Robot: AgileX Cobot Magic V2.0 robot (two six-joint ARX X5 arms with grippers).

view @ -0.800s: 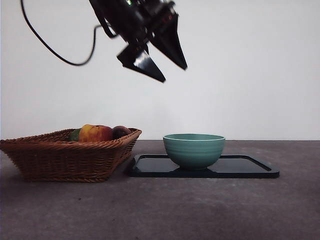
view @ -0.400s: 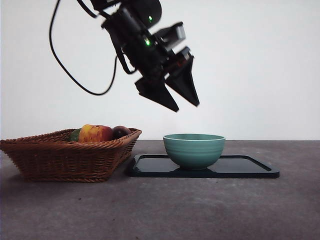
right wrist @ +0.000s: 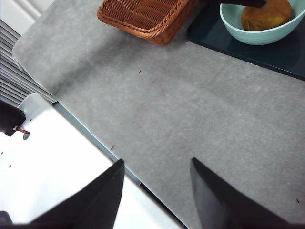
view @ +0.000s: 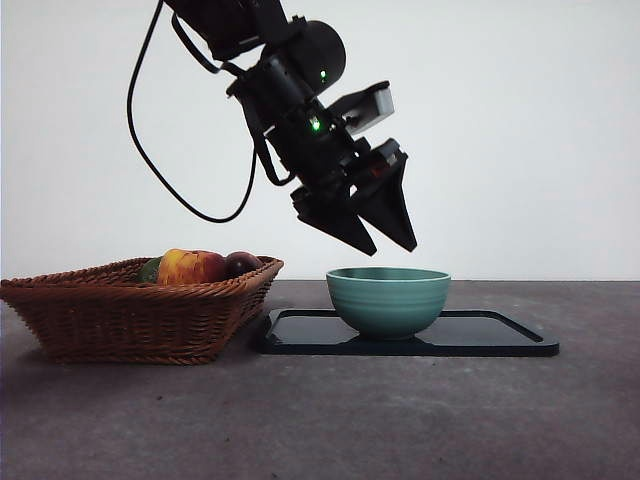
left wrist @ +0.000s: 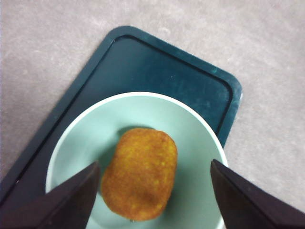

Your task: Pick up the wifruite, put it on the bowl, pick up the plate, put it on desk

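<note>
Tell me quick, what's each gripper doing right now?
Left gripper: open, empty, above the mint-teal ceramic bowl holding the brown fuzzy fruit.
Right gripper: open, empty, over the grey tabletop.

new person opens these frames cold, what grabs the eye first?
The big black left claw hanging open just above the mint-teal bowl, which stands on a dark tray. From the left wrist view, the brown fuzzy wifruite lies inside the bowl, between the spread jaws and untouched by them. Beside the tray, a wicker basket holds more fruit; the right claw waits open over the desk edge.
</note>
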